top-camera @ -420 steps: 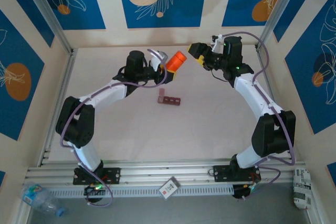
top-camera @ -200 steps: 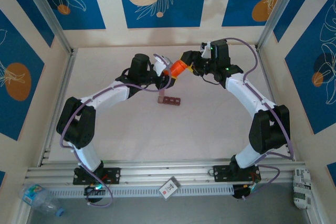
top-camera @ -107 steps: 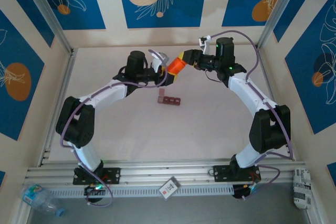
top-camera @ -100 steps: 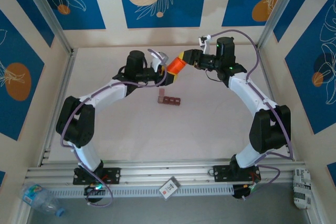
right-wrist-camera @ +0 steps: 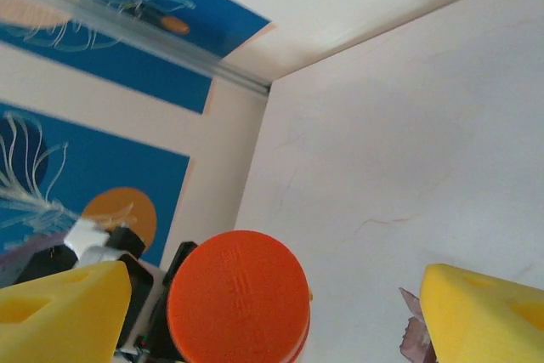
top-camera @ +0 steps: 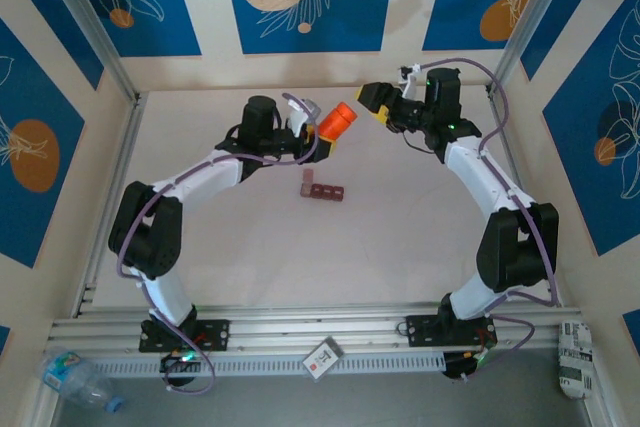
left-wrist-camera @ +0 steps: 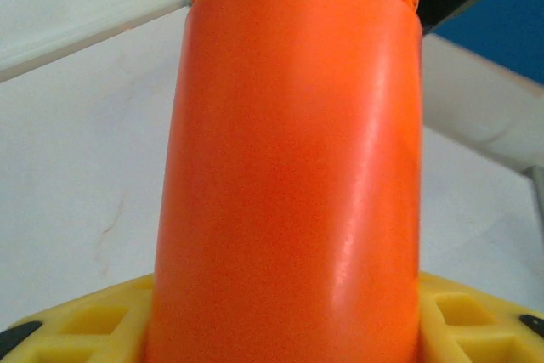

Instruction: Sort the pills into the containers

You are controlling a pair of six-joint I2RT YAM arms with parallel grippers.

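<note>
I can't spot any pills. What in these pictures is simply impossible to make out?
- What the orange bottle holds: left wrist view, its opaque wall hides any contents.
- Contents of the containers: top view, compartments too small to tell.
- Bottle's lower end: left wrist view, cut off by the bottom edge.

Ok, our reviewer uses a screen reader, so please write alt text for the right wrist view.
An orange bottle, seen end-on, framed between the open yellow fingers of the right gripper, above a pale table with blue patterned walls behind.
</note>
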